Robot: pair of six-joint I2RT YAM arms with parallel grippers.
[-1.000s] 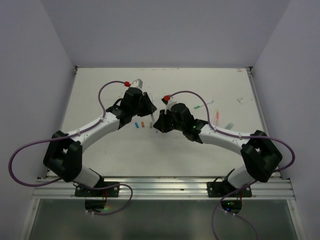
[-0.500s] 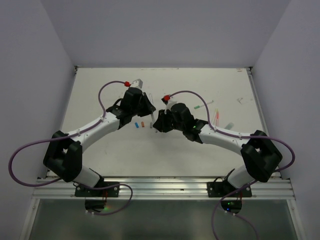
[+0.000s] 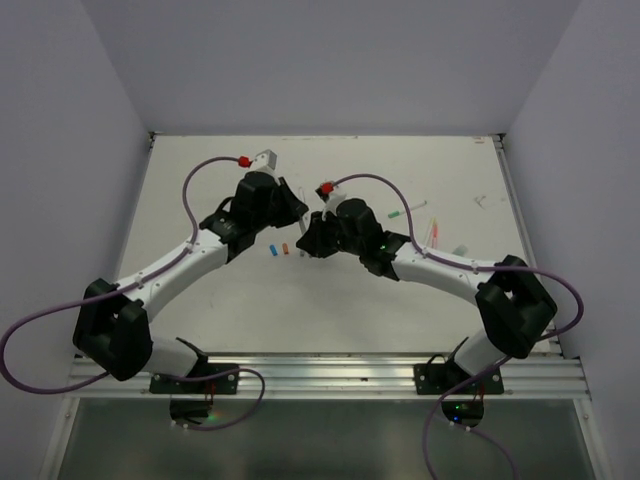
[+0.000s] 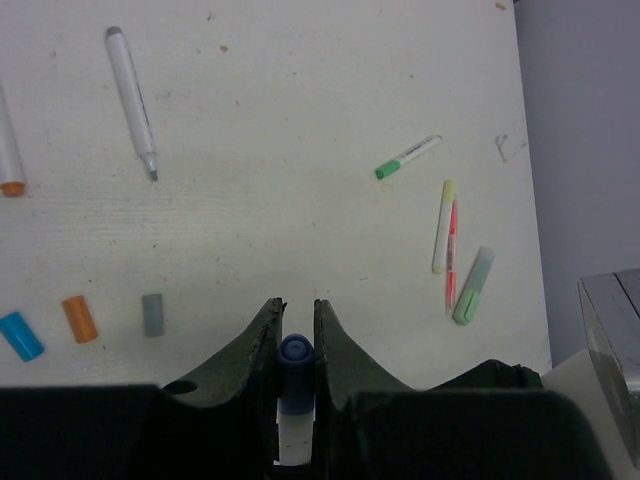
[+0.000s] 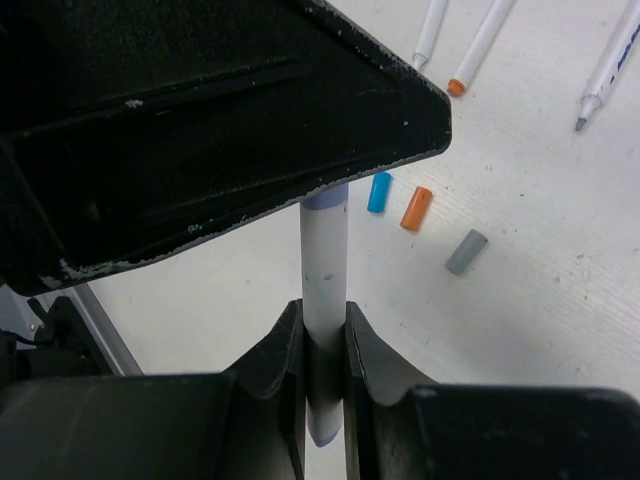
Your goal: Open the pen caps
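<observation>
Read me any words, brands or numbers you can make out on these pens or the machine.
Nothing is legible in any view.
Green-capped pen: dark print on its barrel, too small to read.
Uncapped pen at the right wrist view's top right: blue print, blurred.
Held pen: no print visible.

The desk (image 4: 300, 200) is matt white with faint specks, the right claw (image 5: 325, 318) dull, grainy black plastic, the white pen barrel (image 5: 324, 250) smooth plastic.
</observation>
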